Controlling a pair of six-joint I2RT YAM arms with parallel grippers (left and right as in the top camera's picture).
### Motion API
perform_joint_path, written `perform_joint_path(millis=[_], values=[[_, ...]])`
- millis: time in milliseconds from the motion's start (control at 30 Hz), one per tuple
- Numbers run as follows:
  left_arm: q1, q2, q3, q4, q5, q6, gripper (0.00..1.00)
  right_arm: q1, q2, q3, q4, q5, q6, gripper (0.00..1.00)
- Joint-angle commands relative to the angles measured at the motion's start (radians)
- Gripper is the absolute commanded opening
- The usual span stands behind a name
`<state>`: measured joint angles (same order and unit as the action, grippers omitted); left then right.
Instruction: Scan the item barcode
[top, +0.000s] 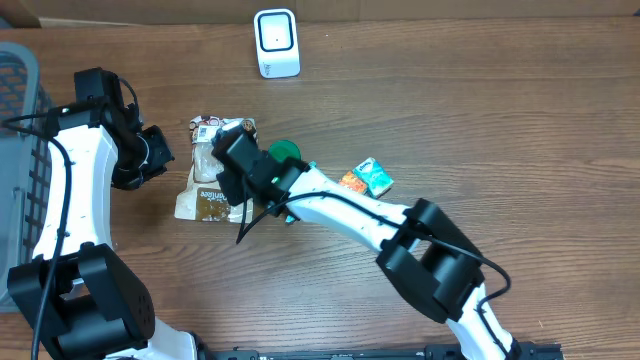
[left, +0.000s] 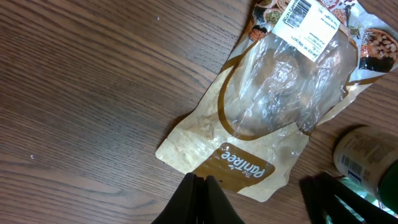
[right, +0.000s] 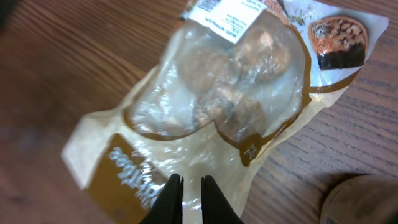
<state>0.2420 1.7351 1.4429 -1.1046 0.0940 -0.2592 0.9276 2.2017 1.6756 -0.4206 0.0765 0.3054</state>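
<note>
As right gripper (right: 189, 198) closes above pouch (right: 186, 134), label (right: 225, 15) (cropped)

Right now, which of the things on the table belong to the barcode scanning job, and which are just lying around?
For the job: snack pouch; white scanner; right gripper, closing above the pouch.
Lying about: green-lidded jar; small colourful packets; grey basket.

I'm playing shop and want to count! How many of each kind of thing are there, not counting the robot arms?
Scanner: 1
Snack bag: 1
Green-lidded jar: 1
Small orange-and-teal packet: 1 (looks like one)
Teal packet by the jar: 1
Grey basket: 1
Total: 6
</note>
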Motion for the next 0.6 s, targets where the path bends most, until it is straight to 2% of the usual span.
perform_joint_path(millis=[0, 233, 567], values=[[-0.007, -0.009, 0.01, -0.003, 0.008, 0.012, 0.04, 0.0, 0.047, 0.029, 0.025, 0.15, -0.026, 0.08], [-0.007, -0.009, 0.01, -0.012, 0.008, 0.012, 0.04, -0.006, 0.066, 0.029, 0.103, 0.316, -0.027, 0.06], [-0.007, -0.009, 0.01, -0.014, 0.011, 0.012, 0.04, -0.007, 0.066, 0.029, 0.065, 0.443, -0.05, 0.04]])
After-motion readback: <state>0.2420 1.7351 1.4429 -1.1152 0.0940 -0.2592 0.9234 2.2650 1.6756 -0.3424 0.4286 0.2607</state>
